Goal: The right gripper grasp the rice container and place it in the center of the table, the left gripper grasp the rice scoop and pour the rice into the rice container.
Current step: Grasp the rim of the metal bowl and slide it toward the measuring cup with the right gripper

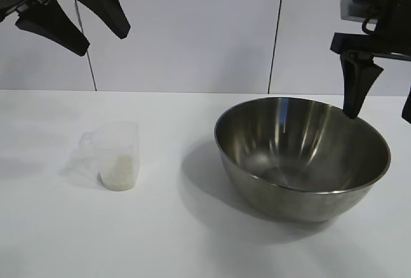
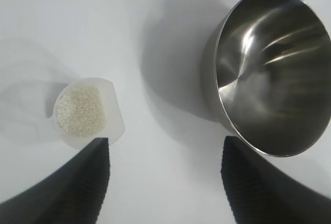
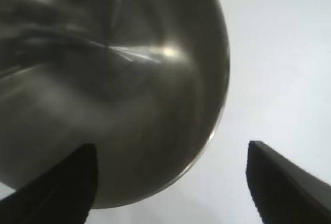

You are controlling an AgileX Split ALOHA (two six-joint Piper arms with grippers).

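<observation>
Tabletop, plain matte white point(image 1: 192, 239), carries the large round stainless-steel rice container point(image 1: 302, 156) at right of centre in the exterior frame, empty, with the right gripper point(image 1: 379, 101) spread wide and holding nothing, one finger above the far rim: step one, the rim grasp, looks pending. Small clear plastic rice scoop point(image 1: 117, 156) stands left-centre holding white rice point(image 2: 80, 110). Left gripper point(image 1: 74, 15) hangs upper left, open and empty; next it needs the scoop handle.
</observation>
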